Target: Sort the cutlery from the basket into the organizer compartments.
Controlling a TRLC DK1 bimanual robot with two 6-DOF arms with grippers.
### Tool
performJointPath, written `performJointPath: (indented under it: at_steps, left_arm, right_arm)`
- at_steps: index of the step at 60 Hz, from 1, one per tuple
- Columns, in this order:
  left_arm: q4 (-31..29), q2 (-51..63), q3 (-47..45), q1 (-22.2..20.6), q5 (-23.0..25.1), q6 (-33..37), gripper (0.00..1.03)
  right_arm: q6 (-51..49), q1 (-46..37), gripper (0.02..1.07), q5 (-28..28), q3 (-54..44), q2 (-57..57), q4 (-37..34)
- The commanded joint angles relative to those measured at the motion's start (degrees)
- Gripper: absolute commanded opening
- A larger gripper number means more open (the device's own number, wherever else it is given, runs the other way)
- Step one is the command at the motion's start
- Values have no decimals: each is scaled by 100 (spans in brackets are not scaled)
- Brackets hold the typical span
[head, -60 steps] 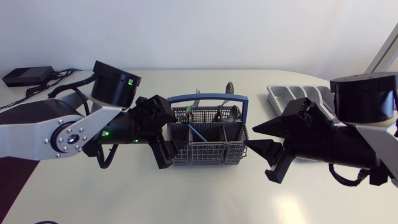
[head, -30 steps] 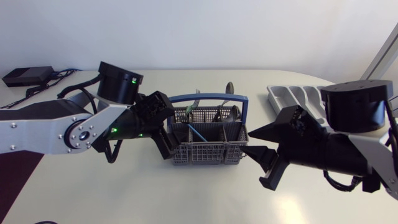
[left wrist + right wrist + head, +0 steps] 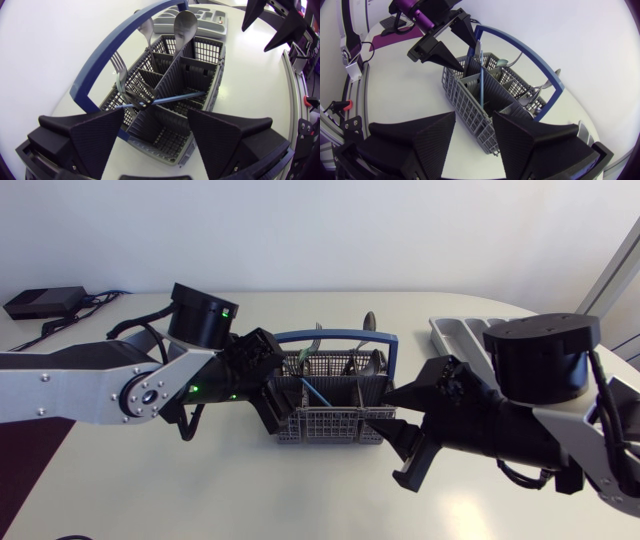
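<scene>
A grey mesh cutlery basket [image 3: 330,422] with a blue handle [image 3: 335,337] stands mid-table. It holds a spoon [image 3: 184,25], forks [image 3: 120,65] and a blue-handled piece [image 3: 320,393] lying slantwise across its cells. My left gripper [image 3: 280,405] is at the basket's left end, open. In the left wrist view [image 3: 156,117] the basket's near end [image 3: 160,140] lies between the wide fingers. My right gripper [image 3: 383,409] is at the basket's right end, open, with nothing between its fingers; the basket [image 3: 470,102] is just ahead of it [image 3: 475,117]. The grey organizer [image 3: 480,335] lies at the back right.
A black box [image 3: 45,302] with cables sits at the table's back left corner. My right arm's thick body [image 3: 540,395] partly covers the organizer's near end. Bare tabletop [image 3: 250,490] stretches in front of the basket.
Both arms have closed in on the basket: the left gripper moved right onto its left end, the right gripper moved left up to its right end. Neither gripper changed its opening.
</scene>
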Motion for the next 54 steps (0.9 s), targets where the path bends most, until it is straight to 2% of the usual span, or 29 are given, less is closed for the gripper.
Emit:
performJointPath:
  at_steps: [1,24,39,52,54]
  left_arm:
    - [59,-234,-57,-49,-57,-135,87]
    - [-170,-1280,-655,-49,-48,-74,87]
    - [-319,-1587,-998,39,295,120,88]
    - [-381,-1631,-1015,-5,391,120,88]
    - [-381,-1631,-1024,-14,400,111,88]
  right_arm:
    - [202,88,58,29,133,196,85]
    - [668,334,58,-278,1108,1426,164]
    - [852,466,57,82,1530,2375,489]
    - [993,475,57,372,1820,2815,506]
    - [1055,484,54,434,1873,2911,515]
